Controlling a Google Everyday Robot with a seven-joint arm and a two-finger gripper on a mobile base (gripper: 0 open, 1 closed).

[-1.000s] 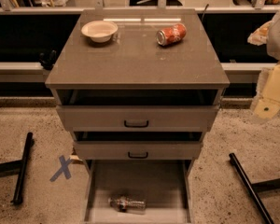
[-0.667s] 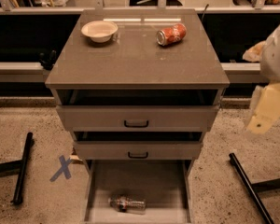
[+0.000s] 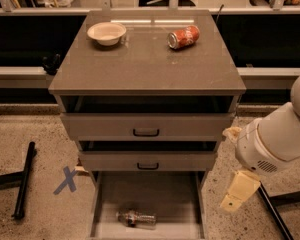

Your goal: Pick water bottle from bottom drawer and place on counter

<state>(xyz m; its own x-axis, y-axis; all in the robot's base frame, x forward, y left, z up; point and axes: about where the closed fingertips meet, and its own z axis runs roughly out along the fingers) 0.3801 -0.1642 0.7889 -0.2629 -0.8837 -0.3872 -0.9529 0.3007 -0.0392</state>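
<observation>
Gripper: you have the gripper [image 3: 238, 190] low on the right, beside the cabinet and outside it, hanging under the white arm [image 3: 277, 134]. It is level with the back right part of the bottom drawer [image 3: 155, 194].
Gripper state: it is spread wide. It holds nothing that you can see.
Bottle: your bottle [image 3: 136, 218] lies on its side on the bottom drawer's floor, near the front wall and left of centre, well apart from the gripper.
Bottom drawer: pulled out, open to you from above.
Upper drawers: the top drawer [image 3: 146, 126] and the middle drawer [image 3: 148, 160] each stand a little way out.
Counter: the counter [image 3: 145, 64] carries a pale bowl [image 3: 106, 33] at back left and a red can [image 3: 183, 37] on its side at back right.
Floor: a blue tape cross [image 3: 67, 179] sits left of the cabinet.
</observation>
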